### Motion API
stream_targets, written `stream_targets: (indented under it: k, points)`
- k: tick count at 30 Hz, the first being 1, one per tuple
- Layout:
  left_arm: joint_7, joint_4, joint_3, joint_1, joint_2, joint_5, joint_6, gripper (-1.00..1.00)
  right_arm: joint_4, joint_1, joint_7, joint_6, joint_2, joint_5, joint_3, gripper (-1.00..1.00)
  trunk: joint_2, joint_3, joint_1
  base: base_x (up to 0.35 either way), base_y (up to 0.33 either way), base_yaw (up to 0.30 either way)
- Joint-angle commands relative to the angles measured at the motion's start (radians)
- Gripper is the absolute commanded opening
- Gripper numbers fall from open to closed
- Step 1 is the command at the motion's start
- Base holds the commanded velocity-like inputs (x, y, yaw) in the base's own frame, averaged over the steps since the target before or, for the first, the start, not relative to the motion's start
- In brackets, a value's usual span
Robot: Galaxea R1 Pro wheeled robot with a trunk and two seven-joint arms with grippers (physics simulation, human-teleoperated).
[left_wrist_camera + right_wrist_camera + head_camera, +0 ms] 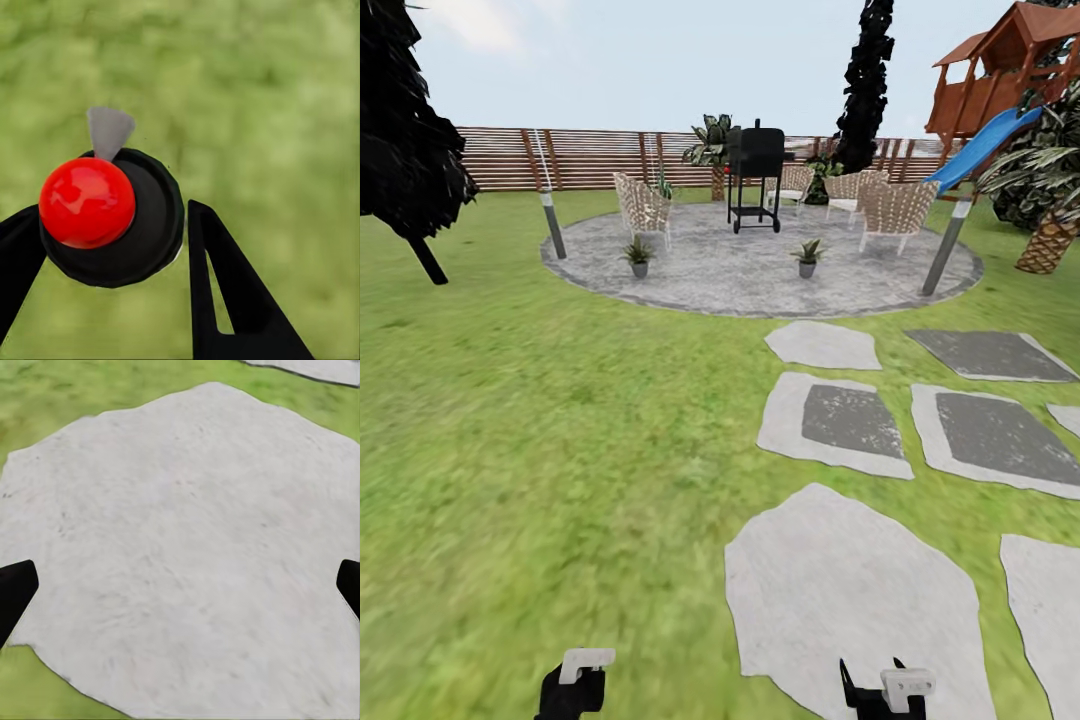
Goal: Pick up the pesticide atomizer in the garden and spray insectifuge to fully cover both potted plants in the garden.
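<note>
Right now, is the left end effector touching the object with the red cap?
Touching. The left wrist view shows the left end effector closed on the dark round object with the red cap, fingers pressed against its sides.

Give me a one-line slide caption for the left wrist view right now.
Left gripper closed on the pesticide atomizer, seen top-down with its red cap, above blurred lawn.

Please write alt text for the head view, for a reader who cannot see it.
Two small potted plants stand on a round grey patio with chairs and a black grill, across a green lawn with stepping stones.
</note>
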Motion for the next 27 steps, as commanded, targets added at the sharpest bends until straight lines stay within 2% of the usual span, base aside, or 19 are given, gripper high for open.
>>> stream_targets:
  k: [1,20,27]
  points:
    - [0.001,0.001,-0.002,-0.001,0.0,0.003,-0.003,-1.0,0.001,0.0,0.0,-0.003,0.0,0.0,0.0,1.0,0.0,-0.001,0.0,0.339,0.0,0.0]
    - [0.001,0.001,-0.002,-0.001,0.0,0.003,-0.003,-1.0,0.001,0.0,0.001,-0.003,0.001,0.001,0.001,1.0,0.0,-0.001,0.0,0.339,0.0,-0.003]
    - [0.001,0.001,-0.002,-0.001,0.0,0.003,-0.003,-1.0,0.001,0.0,0.003,-0.003,0.001,0.001,0.001,1.0,0.0,-0.001,0.0,0.339,0.0,-0.207]
